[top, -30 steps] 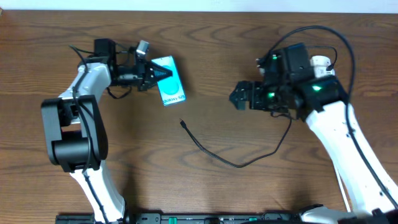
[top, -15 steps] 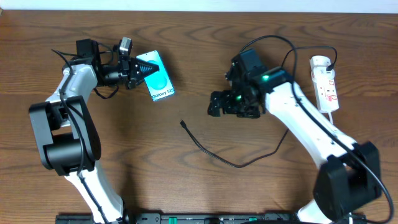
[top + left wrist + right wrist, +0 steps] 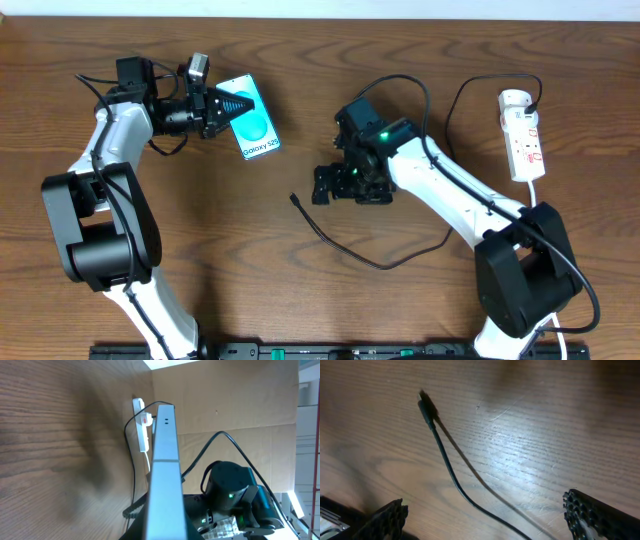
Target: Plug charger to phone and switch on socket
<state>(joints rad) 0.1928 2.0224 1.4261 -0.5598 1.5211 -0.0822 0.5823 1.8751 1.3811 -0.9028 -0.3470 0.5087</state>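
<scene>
Screen of phone hidden, edge-on; charger tip apparently blurred.

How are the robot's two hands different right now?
The left gripper is shut on the phone, but the right gripper holds nothing. The left gripper's jaws are pinched together, while the right gripper's jaws are spread wide. The left gripper is off to the left side, and the right gripper hangs near the middle, close to the charger's plug tip. Both grippers are black.
</scene>
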